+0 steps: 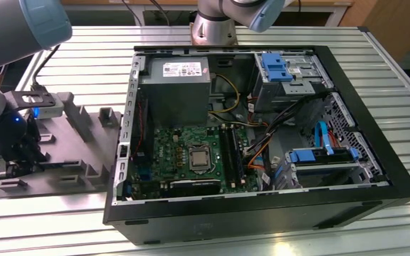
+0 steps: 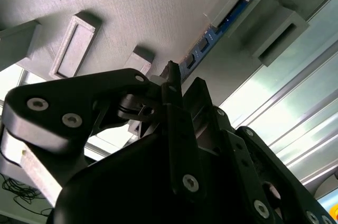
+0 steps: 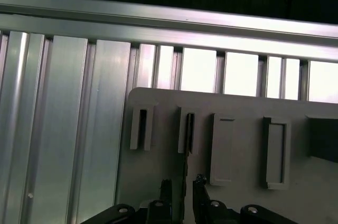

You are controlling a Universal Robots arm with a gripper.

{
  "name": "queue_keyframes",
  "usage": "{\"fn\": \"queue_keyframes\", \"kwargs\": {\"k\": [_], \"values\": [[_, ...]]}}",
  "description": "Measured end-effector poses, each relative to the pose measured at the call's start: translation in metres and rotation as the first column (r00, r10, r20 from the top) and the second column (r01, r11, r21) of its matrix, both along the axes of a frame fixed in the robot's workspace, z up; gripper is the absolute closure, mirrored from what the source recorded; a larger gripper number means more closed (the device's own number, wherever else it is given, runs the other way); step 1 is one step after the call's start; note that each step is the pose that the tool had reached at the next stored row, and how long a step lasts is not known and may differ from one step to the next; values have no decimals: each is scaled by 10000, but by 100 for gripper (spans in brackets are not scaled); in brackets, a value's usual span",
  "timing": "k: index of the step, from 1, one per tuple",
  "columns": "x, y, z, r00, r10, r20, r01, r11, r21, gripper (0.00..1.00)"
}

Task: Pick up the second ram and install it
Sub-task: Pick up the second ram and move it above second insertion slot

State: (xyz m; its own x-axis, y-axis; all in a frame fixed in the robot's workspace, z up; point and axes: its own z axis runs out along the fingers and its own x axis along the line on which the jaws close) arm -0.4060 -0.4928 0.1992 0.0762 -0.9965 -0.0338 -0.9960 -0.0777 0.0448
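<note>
Black fingers [image 3: 166, 188] of the gripper [image 3: 183, 186] stand apart on either side of the second ram [image 3: 186, 159]. The ram shows edge-on as a thin dark strip running from between them into a narrow slot of the grey tray [image 3: 243, 105]. A gap shows on each side, so the hand is released, not clamping. In the exterior view, arm and tray sit on the slatted table [image 1: 62, 224] at that view's left, right beside the open computer case [image 1: 262, 213] and its green motherboard [image 1: 169, 149].
</note>
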Motion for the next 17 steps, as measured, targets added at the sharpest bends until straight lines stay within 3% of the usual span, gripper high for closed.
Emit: {"fn": "queue_keyframes", "kwargs": {"k": [6, 7, 9, 10, 17], "values": [[0, 0, 1, 10000, 0, -1, 0, 10000, 0, 71], [0, 0, 1, 10000, 0, -1, 0, 10000, 0, 78], [0, 0, 1, 10000, 0, -1, 0, 10000, 0, 78], [0, 0, 0, 10000, 0, -1, 0, 10000, 0, 85], [0, -1, 6, 10000, -14, 0, 14, 10000, 20, 85]]}}
